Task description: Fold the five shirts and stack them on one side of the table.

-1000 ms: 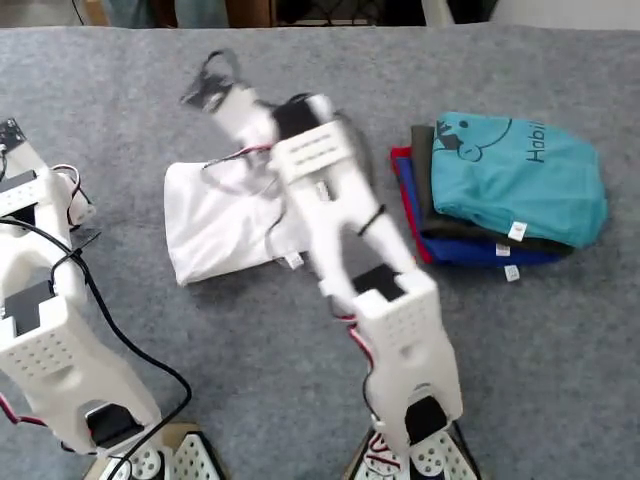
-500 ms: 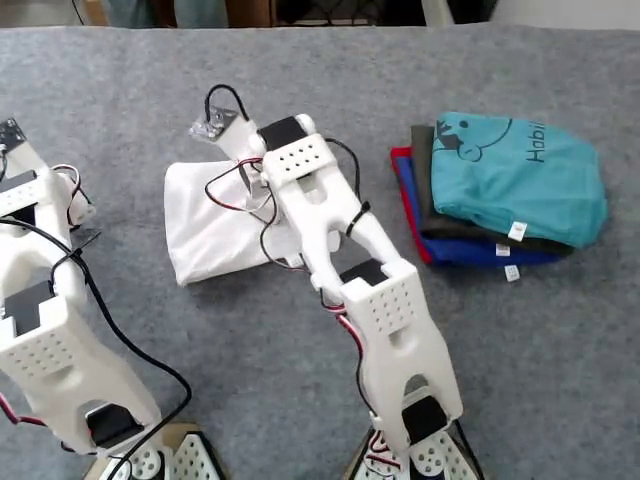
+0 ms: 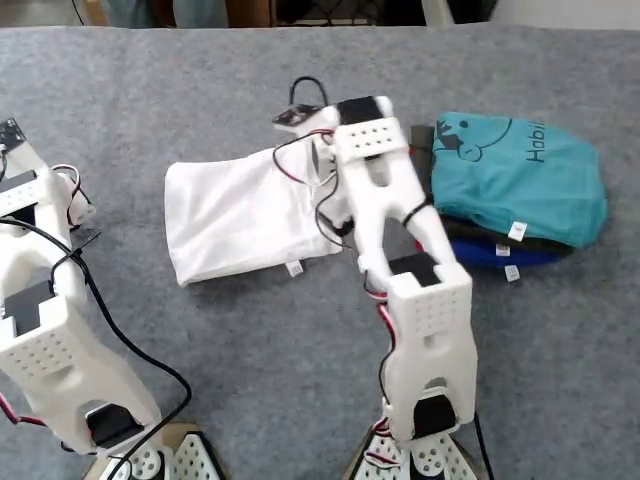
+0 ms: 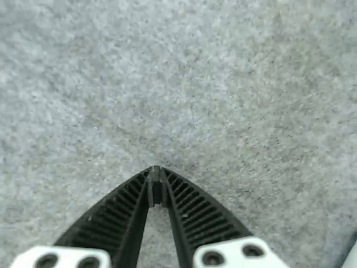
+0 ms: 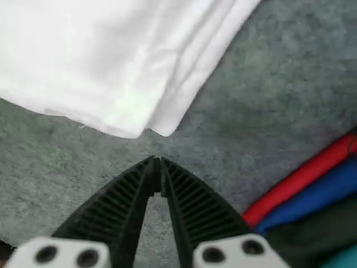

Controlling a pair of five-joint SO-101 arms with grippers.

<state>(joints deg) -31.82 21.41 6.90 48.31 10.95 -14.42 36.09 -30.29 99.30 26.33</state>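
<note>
**White shirt lying short of the stack**

The desk [image 3: 560,330] is carrying a stack of four folded shirts [image 3: 520,180], teal on top. The folded white shirt [image 3: 240,215] is lying near it, not touching. It is looking soft, light and floppy, so pinching all layers at one edge seems best. The right pincer [image 5: 156,167] is hovering closed and empty between the two. The left pincer [image 4: 156,178] is hanging closed over bare desk.

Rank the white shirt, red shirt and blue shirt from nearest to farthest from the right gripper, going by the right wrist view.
1. White shirt, its corner just ahead of the right gripper.
2. Red shirt, its edge facing the gripper.
3. Blue shirt, lying just beyond the red.
</note>
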